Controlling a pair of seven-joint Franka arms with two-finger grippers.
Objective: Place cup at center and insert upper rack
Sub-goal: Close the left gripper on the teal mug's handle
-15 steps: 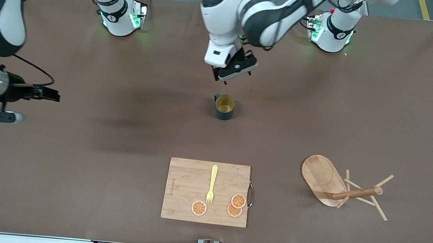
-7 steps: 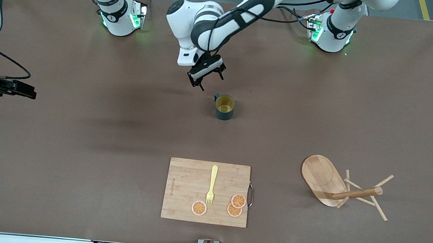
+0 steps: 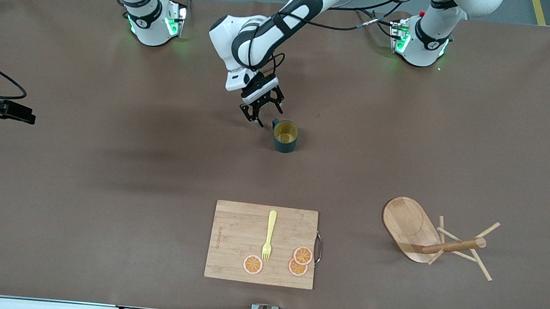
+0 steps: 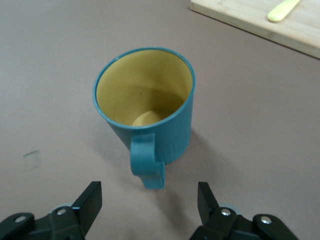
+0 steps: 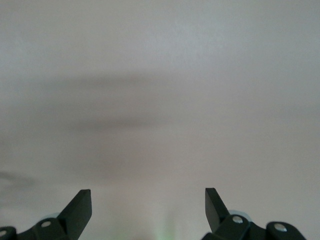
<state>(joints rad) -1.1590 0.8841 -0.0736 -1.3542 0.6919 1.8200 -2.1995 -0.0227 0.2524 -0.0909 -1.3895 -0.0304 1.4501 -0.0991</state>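
The cup [image 3: 285,136], dark teal with a yellow inside, stands upright on the table's middle, its handle [image 3: 274,123] turned toward the robots. My left gripper [image 3: 265,115] is open and low beside that handle, touching nothing. In the left wrist view the cup [image 4: 150,107] stands just ahead of the open left gripper [image 4: 149,190], with the handle [image 4: 146,160] pointing into the gap. The upper rack [image 3: 410,229], a wooden mug tree, lies tipped on its side toward the left arm's end, its post [image 3: 453,246] and pegs flat. My right gripper [image 3: 23,114] is open and empty at the right arm's end, over bare table [image 5: 147,200].
A bamboo cutting board [image 3: 233,235] lies nearer to the front camera than the cup, with a yellow fork [image 3: 269,235] and three orange slices [image 3: 298,261] on it. A corner of the board shows in the left wrist view [image 4: 240,15].
My left gripper has come down and swung in beside the cup's handle. The right arm has drawn back toward the right arm's end of the table. The cup and rack have not moved.
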